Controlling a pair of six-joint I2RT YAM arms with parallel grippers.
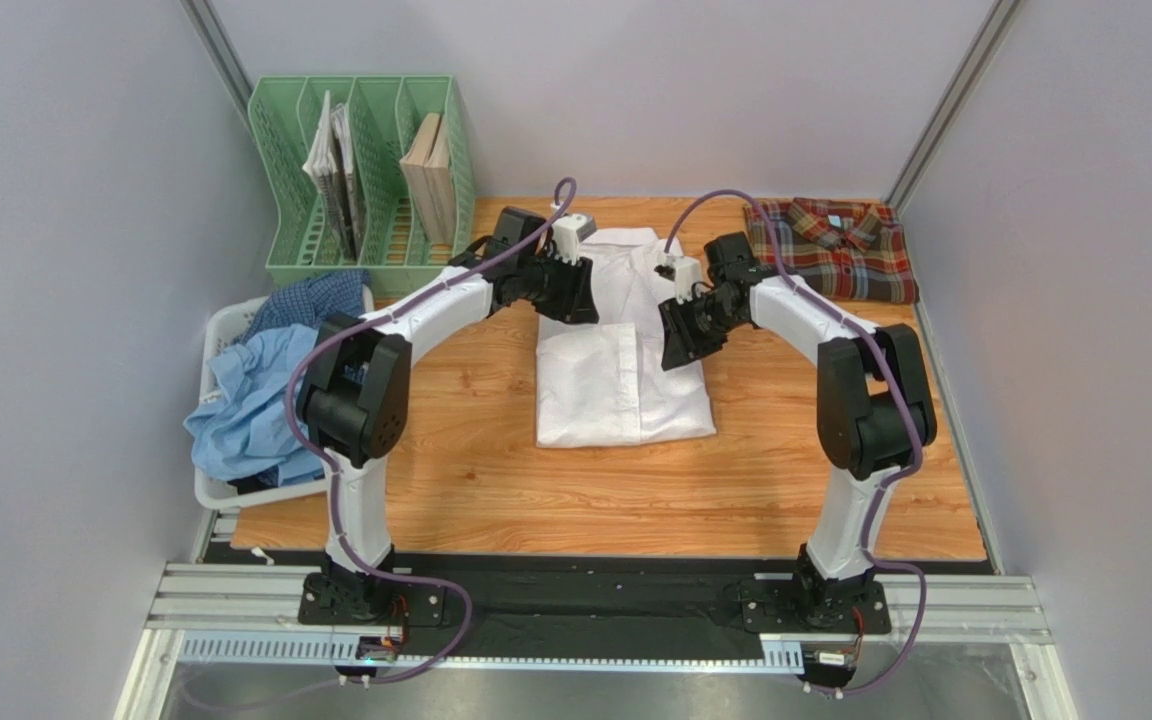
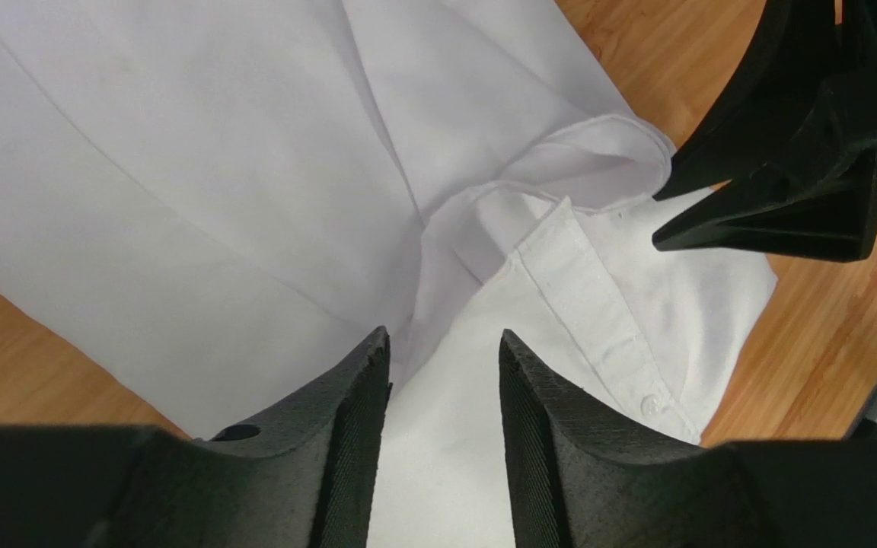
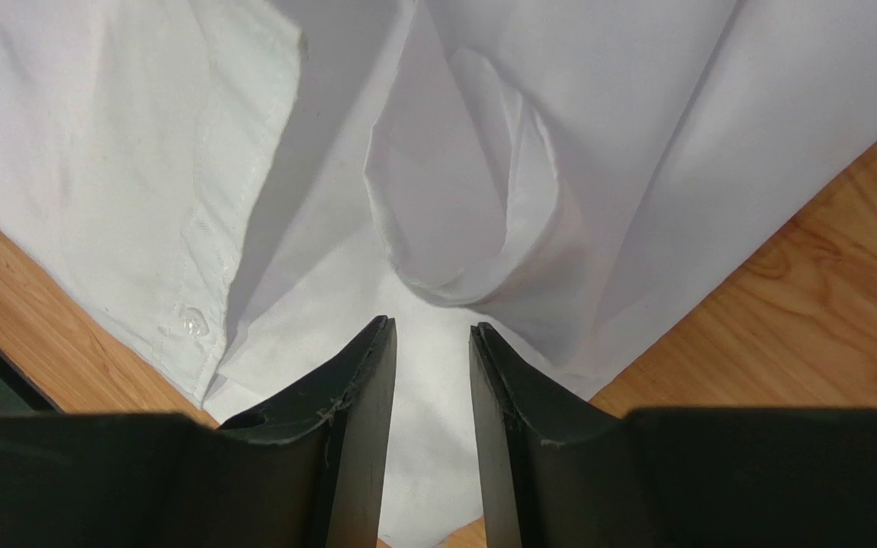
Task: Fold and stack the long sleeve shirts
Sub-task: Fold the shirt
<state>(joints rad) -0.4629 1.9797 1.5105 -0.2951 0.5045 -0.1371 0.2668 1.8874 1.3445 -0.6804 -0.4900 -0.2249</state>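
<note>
— While both arms hung over the white shirt (image 1: 620, 368), where did it lie?

— Mid-surface (image 1: 597, 495), a narrow panel with the sleeves folded in and the collar end far. The left gripper (image 2: 441, 343) and right gripper (image 3: 432, 331) sat above the shirt's middle, each with its jaws a little apart over a loose sleeve fold, clamped on nothing I could see.

— What did the fold call for?

— By my judgement, a pinch through every layer at the two far corners, then an even lift together toward the near hem, so the loose cuff did not slide out.

— Anything around them?

— The plaid shirt (image 1: 833, 248) lay folded at the far right corner, well apart; probably the stack's base. A white basket (image 1: 229, 323) at the left edge held a light blue shirt (image 1: 252, 405) and a dark blue checked shirt (image 1: 319, 297), both unfolded. A green rack (image 1: 289, 165) stood far left. The likelier hazard was the grippers themselves, near one another.
</note>
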